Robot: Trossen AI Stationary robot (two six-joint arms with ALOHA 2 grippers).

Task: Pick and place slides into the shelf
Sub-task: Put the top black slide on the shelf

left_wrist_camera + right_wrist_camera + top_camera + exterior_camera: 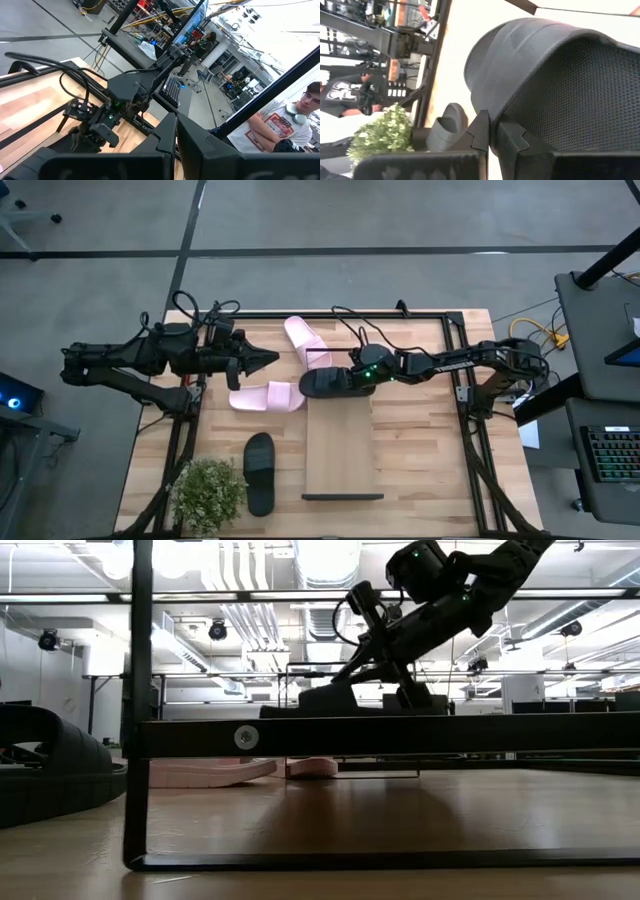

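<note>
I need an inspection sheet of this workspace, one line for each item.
Surface: wood-plank table.
Job's things: shelf mid-table; black slide at its far end; second black slide beside the shelf; two pink slides on the table.
Clutter: potted plant at a corner.
Tools: right tool shut on the black slide's strap; left tool shut, empty.
Cables: black cables on the right arm.
Surroundings: person; keyboard.

The right gripper (400,675) reaches down onto a black slide (345,700) lying on the shelf (400,735). Beside the shelf board, two pink slides (215,772) rest on the counter (320,830). Another black slide (50,775) sits at the counter's near left edge.
</note>
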